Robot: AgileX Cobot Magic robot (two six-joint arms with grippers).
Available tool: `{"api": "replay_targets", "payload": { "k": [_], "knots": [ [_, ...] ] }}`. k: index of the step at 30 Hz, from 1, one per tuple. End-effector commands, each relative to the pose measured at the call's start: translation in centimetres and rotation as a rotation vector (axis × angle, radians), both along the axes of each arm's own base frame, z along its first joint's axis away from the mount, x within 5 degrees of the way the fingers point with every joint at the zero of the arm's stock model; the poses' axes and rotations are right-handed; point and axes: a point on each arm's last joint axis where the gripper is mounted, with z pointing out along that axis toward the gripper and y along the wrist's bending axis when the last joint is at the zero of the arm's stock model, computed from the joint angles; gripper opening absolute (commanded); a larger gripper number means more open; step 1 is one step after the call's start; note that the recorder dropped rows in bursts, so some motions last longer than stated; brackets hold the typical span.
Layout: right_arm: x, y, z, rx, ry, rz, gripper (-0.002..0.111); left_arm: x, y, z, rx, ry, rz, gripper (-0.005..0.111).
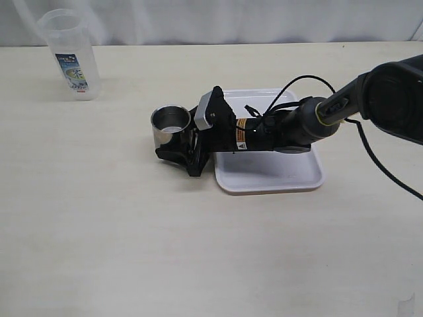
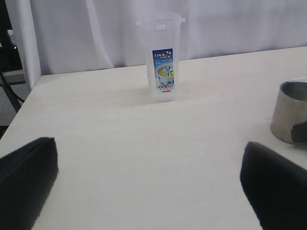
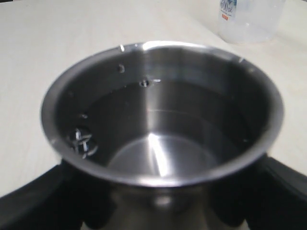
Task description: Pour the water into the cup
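The cup [image 1: 170,125] stood upright on the counter [image 1: 132,231], just beside the white tray [image 1: 271,186], with its mouth facing straight up and its short axis vertical. The right gripper [image 1: 180,141] lay low across the tray. Its jaws sat against opposite sides of the cup's lower wall, so it looked clamped on the cup. The right wrist view showed droplets on the inner wall and what appeared to be clear water [image 3: 192,125] lying in the bottom. The polished steel was probably rigid and slippery, so a firm hold on opposite sides of the wall suited it, and it needed to stay level to keep the contents in. The plastic container [image 1: 68,54] stood well apart at the far corner, with its long axis vertical and its spout end up. It looked light and likely to flex, so it was best taken around the labelled middle. The left gripper [image 2: 151,182] hung above bare counter with its jaws wide apart.
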Motion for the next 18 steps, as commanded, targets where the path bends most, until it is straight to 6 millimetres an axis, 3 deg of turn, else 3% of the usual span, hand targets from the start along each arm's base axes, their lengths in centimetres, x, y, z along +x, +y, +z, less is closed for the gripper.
{"api": "replay_targets", "payload": {
  "k": [1, 4, 7, 18],
  "knots": [
    [-0.1, -0.11, -0.58, -0.038, 0.014, 0.002, 0.004, 0.0, 0.04, -0.04, 0.005, -0.003, 0.004, 0.067],
    [-0.1, -0.11, -0.58, -0.038, 0.014, 0.002, 0.004, -0.01, 0.03, -0.1, -0.015, 0.004, 0.007, 0.03],
    [-0.1, -0.11, -0.58, -0.038, 0.014, 0.002, 0.004, -0.01, 0.03, -0.1, -0.017, 0.005, 0.008, 0.002],
    [-0.1, -0.11, -0.58, -0.038, 0.014, 0.002, 0.004, 0.0, 0.03, -0.04, -0.017, -0.002, 0.008, 0.0]
  ]
}}
